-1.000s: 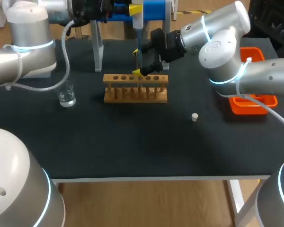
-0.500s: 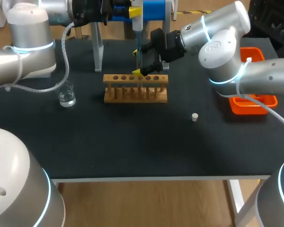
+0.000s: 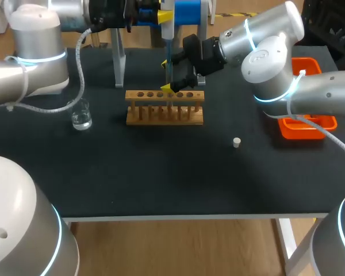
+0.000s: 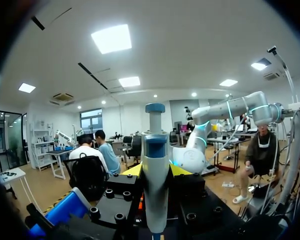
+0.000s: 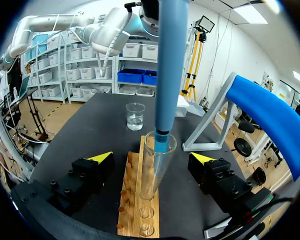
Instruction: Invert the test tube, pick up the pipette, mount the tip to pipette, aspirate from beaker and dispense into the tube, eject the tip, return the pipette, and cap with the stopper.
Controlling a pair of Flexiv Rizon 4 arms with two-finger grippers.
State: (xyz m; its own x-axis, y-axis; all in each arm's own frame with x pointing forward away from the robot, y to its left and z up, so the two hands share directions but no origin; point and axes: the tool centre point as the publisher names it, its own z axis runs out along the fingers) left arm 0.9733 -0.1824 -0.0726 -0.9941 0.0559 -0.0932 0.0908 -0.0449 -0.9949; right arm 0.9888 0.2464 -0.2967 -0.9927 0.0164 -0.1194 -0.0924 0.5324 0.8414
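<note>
We clamped the pipette (image 4: 155, 150) in our left gripper (image 4: 156, 171), tip inside the test tube (image 5: 152, 172) — right gripper (image 5: 155, 161) spread wide around it.

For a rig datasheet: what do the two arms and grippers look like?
The left arm and right arm are rounded silver-grey shells with glowing cyan joint rings and white cables. The left gripper and right gripper are black bolted blocks whose fingers have yellow tips.
</note>
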